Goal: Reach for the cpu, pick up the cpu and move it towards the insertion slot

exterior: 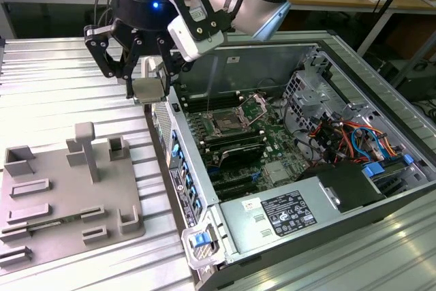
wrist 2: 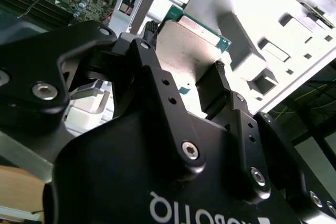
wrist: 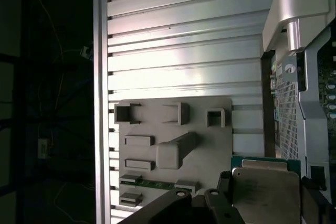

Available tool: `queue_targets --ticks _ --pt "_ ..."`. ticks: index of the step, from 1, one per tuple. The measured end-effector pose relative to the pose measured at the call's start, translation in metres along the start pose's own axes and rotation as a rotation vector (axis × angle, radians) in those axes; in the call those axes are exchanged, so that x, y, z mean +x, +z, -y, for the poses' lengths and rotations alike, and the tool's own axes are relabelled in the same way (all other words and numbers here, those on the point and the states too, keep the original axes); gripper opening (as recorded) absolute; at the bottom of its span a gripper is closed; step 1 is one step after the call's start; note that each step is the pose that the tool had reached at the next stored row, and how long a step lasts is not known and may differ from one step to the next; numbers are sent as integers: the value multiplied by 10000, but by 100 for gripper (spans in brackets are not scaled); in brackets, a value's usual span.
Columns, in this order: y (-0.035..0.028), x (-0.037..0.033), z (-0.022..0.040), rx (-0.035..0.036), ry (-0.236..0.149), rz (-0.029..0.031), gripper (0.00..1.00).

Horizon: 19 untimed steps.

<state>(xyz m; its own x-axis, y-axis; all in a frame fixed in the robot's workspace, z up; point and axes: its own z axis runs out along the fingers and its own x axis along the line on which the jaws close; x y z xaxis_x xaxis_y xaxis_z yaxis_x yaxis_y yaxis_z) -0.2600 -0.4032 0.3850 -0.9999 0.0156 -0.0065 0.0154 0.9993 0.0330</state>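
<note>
— Closest to us in the exterior view is that blue latch [exterior: 199,239] on the near corner of the computer case [exterior: 381,199], with the grey tray [exterior: 68,185] of raised blocks lying flat on the ribbed metal table [exterior: 61,86] toward the exterior view's left.

— And the arm?

— Up over the case's edge. Its gripper [exterior: 146,86] hangs just beside the case wall, between tray and motherboard [exterior: 272,148], fingers [exterior: 129,80] pinched on the cpu [exterior: 149,89]. You can see the chip held level and clear of the table.

— Sure it's really gripped?

— Look at the second wrist view: the black fingers [wrist 2: 212,90] press on opposite edges of the cpu [wrist 2: 184,45], silvery top facing the camera, thin green rim showing. The first wrist view has the same chip [wrist: 265,195] sitting between the finger links, with the tray [wrist: 173,145] below it on the table.

— Where's the insertion slot?

— Inside the case, the shiny-framed socket [exterior: 226,125] with the dark centre, on the green board. It's well apart from the chip, toward the exterior view's right, the case wall standing between them. Long black memory slots [exterior: 235,146] run just beside it.
</note>
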Motion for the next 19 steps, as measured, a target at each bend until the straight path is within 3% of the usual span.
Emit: queue_targets --ticks 7,15,19 --pt "6 -154 -36 13 0 0 55" --pt "7 -160 -36 13 0 0 55" --pt "8 -217 -38 12 -1 0 55"
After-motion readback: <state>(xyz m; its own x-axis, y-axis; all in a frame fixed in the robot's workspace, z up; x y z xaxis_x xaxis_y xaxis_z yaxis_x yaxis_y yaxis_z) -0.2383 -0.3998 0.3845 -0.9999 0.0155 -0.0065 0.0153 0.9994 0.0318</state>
